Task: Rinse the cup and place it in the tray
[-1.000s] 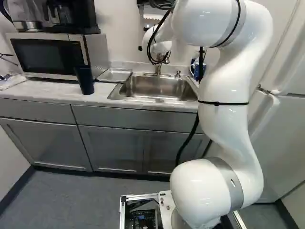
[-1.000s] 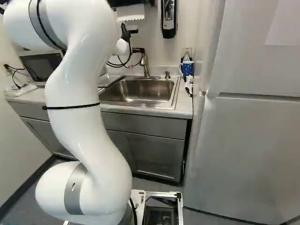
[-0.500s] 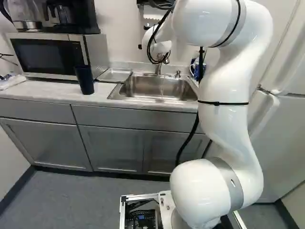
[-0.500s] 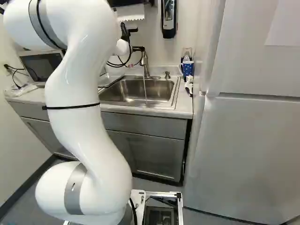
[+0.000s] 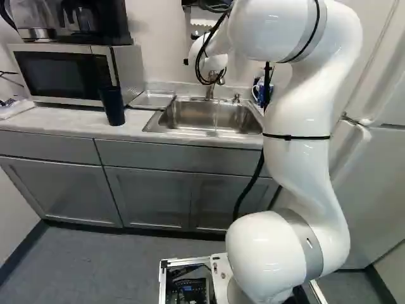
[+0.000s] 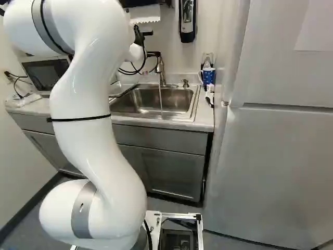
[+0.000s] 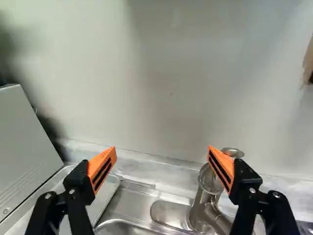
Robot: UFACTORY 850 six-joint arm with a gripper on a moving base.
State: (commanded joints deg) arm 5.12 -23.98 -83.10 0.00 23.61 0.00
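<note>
Pale surface (image 5: 66, 121) carries the dark blue cup (image 5: 112, 106), upper left of the left base view. Empty, the pincer (image 7: 162, 148) spreads wide near the faucet (image 7: 197, 210); a sideways sweep could knock it, diverting the running water (image 6: 160, 99).

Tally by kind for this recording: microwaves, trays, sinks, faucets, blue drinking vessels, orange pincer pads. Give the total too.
Microwave: 1
Tray: 1
Sink: 1
Faucet: 1
Blue drinking vessels: 2 (dark cup, patterned mug)
Orange pads on the pincer: 2
Total: 8
</note>
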